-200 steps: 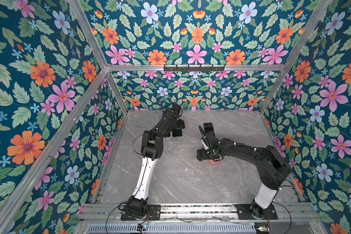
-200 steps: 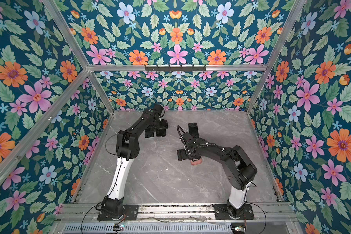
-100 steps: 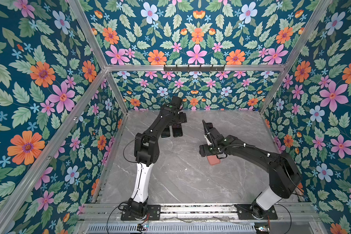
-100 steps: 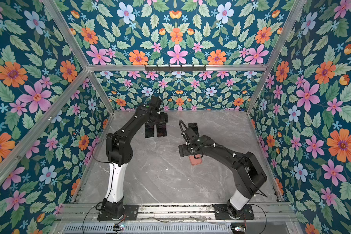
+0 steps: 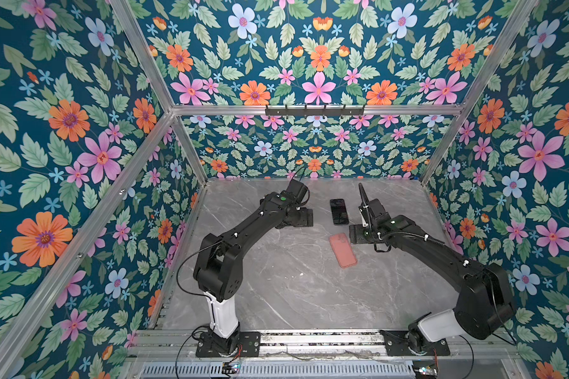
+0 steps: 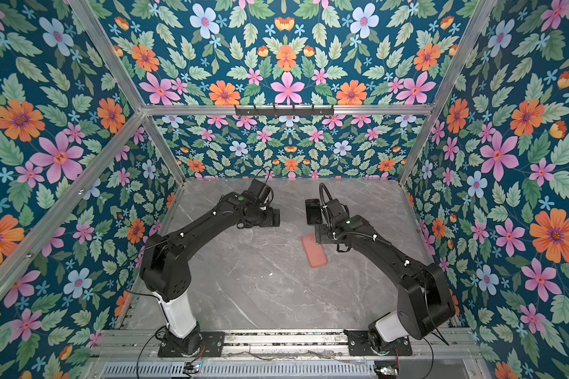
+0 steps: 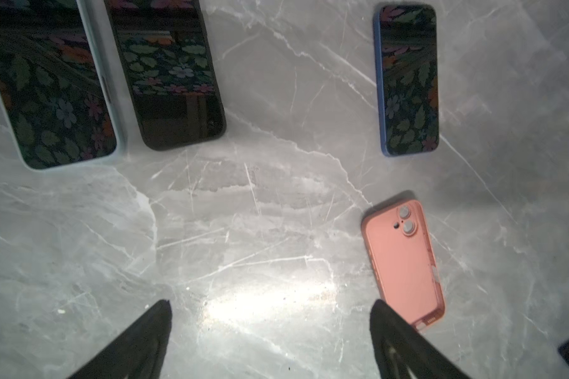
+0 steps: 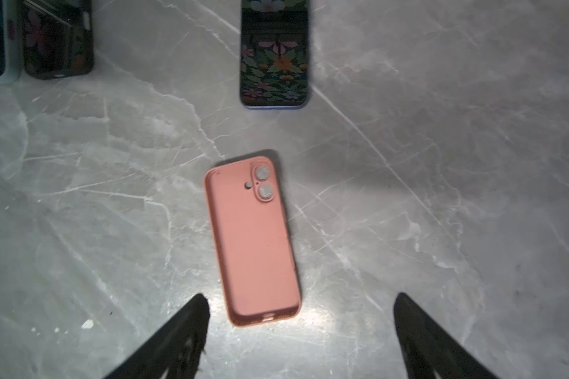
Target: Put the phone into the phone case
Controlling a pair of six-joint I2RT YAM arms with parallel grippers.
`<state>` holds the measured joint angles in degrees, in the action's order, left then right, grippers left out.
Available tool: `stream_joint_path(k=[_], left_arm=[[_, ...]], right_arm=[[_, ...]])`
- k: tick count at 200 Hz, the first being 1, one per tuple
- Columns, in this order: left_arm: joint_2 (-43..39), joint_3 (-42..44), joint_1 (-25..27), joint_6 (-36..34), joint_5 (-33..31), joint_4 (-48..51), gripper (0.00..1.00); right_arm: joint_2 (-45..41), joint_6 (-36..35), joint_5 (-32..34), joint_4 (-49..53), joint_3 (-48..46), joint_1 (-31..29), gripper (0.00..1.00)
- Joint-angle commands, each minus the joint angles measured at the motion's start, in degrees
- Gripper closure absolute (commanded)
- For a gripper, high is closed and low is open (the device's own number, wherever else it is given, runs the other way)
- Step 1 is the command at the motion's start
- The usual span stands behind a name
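The smooth grey marble desk (image 5: 276, 288) is the main hazard: a thin slab lying flat on it offers little edge to pinch, so it could skid away or tip out of a shallow hold. The left claw (image 7: 271, 306) and the right claw (image 8: 301, 298) both stand wide open, holding nothing. With 3 phones out, the pale-cased phone (image 7: 50, 88) or the black phone (image 7: 168, 72) might be taken by mistake for the blue-edged dark-screened phone (image 5: 338, 211), which lies on the desk beyond the right claw, apart from it. The salmon-pink soft phone case (image 8: 255, 236) lies flat just ahead of the right claw, its near end showing between the 2 fingertips, apparently untouched.
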<state>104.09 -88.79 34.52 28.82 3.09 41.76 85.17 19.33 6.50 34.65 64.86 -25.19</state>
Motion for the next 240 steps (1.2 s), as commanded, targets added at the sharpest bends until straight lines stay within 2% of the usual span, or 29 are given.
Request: stream_joint_path(k=[1, 40, 76, 142, 240], left_arm=[[-1.80, 2.90, 0.19, 0.86, 1.64, -3.47, 0.03], [-1.90, 5.54, 0.19, 0.55, 1.45, -3.73, 0.00], [-0.72, 5.56, 0.13, -0.38, 0.95, -3.27, 0.00], [2.05, 5.57, 0.02, -0.85, 2.27, -3.62, 0.00], [4.18, 4.69, -0.16, -0.87, 2.80, -3.20, 0.00]], right_arm=[[1.92, -0.96, -0.81, 0.04, 0.99, 2.72, 0.13], [9.32, -1.40, -2.73, -0.33, 7.31, 3.60, 0.14], [20.40, -1.84, -3.53, 0.63, 15.43, 3.60, 0.15], [35.76, -2.81, -3.64, 5.10, 31.11, 4.51, 0.10], [50.63, -2.34, -5.93, 12.02, 51.72, 5.11, 0.08]])
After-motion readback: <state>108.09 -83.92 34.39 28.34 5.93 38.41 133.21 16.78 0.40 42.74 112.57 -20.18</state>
